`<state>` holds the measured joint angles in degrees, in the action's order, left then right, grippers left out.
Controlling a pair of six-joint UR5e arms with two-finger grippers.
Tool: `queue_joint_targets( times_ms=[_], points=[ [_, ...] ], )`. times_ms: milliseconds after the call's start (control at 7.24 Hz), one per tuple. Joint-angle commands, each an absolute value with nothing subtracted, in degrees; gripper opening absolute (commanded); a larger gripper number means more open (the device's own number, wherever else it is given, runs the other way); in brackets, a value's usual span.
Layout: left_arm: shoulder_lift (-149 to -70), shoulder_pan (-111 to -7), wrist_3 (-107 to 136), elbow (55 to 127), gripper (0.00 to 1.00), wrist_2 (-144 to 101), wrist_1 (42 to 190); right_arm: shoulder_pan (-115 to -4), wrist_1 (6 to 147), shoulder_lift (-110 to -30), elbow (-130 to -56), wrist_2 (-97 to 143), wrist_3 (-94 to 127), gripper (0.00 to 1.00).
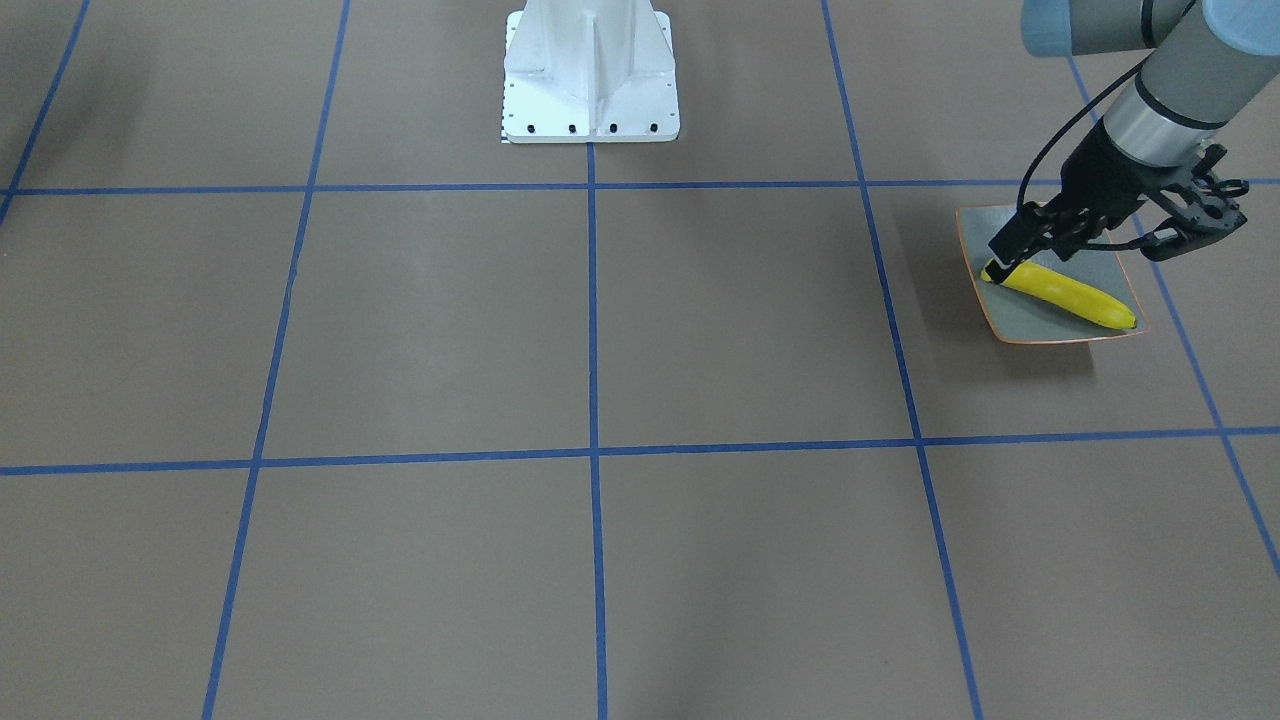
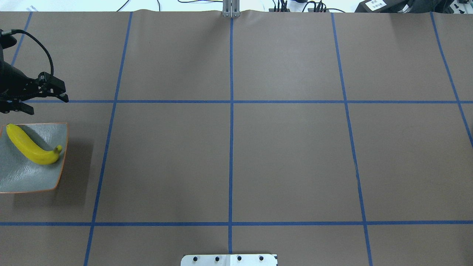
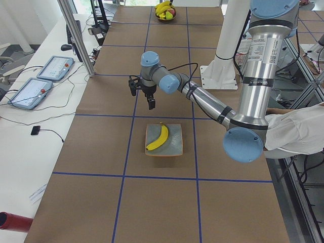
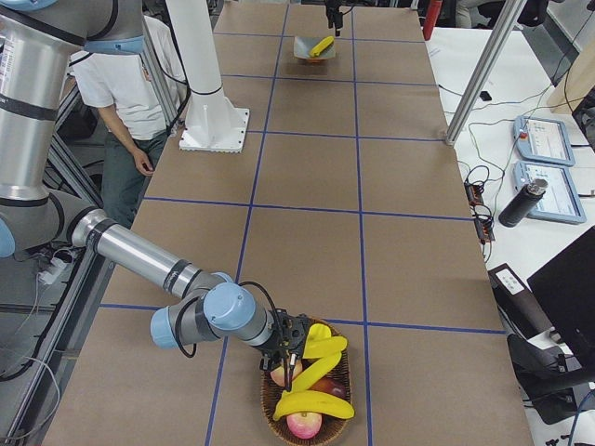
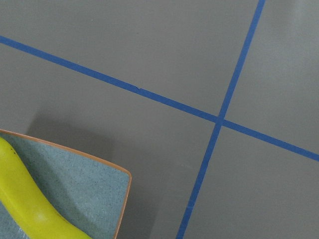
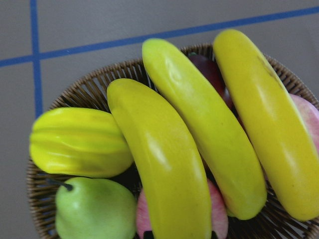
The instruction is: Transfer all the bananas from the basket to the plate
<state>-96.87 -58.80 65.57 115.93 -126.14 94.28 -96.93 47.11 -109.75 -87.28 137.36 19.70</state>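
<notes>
One yellow banana [image 1: 1065,292] lies across the square grey-green plate [image 1: 1030,322] with the orange rim. They also show overhead, banana [image 2: 29,147] on plate [image 2: 26,173]. My left gripper [image 2: 46,103] is open and empty, well above the table, just beyond the plate's edge. Three bananas [image 6: 164,164] [image 6: 204,129] [image 6: 264,114] lie in the wicker basket [image 6: 84,89]. My right gripper [image 4: 296,348] is at the bananas in the basket [image 4: 268,413]. I cannot tell whether it is open or shut.
The basket also holds a ribbed yellow-green fruit [image 6: 75,142], a green pear [image 6: 94,209] and red apples. The white robot base [image 1: 590,70] stands at the table's middle edge. A person [image 4: 130,74] stands behind the robot.
</notes>
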Motion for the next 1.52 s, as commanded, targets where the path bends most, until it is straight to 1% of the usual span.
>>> queue_joint_targets(
  times_ms=[0,138,276,414,552,690,967,1105,1243,1381],
  points=[
    [-97.55,-58.54,65.83,116.19,1.00,-126.56,94.39,-97.30,52.97,-110.30,-96.29,140.27,20.65,0.00],
    [-99.82,-58.27,70.88,115.58,0.99,-126.82,94.74,-93.12,53.43,-108.74,-99.46,143.06,26.48,0.00],
    [-105.33,-58.27,77.89,114.36,0.99,-126.83,94.66,-86.90,53.09,-106.11,-104.19,144.56,37.85,0.00],
    [-108.77,-57.92,81.18,114.00,0.99,-126.91,94.57,-79.70,53.09,-102.69,-108.76,144.06,47.54,0.00],
    [-112.03,-56.79,84.69,113.12,0.99,-128.39,94.66,-72.67,52.91,-95.09,-109.94,143.36,60.51,0.00],
    [-118.85,-54.69,90.03,109.81,0.99,-130.15,94.66,-66.59,52.91,-88.40,-110.65,140.48,69.43,0.00],
    [-130.73,-49.77,102.51,101.81,0.99,-130.17,94.75,-55.43,53.26,-78.54,-110.92,131.45,81.50,0.00],
    [-136.18,-47.75,106.57,96.99,0.99,-129.99,94.83,-49.63,53.52,-76.31,-112.40,126.09,85.91,0.00],
    [-140.84,-46.77,110.27,93.03,0.99,-129.90,94.92,-45.74,56.66,-71.68,-112.59,121.95,88.13,0.00],
    [-141.67,-46.32,114.04,91.86,0.99,-129.82,97.36,-42.05,64.96,-64.84,-112.67,116.95,88.76,0.00]
  ],
)
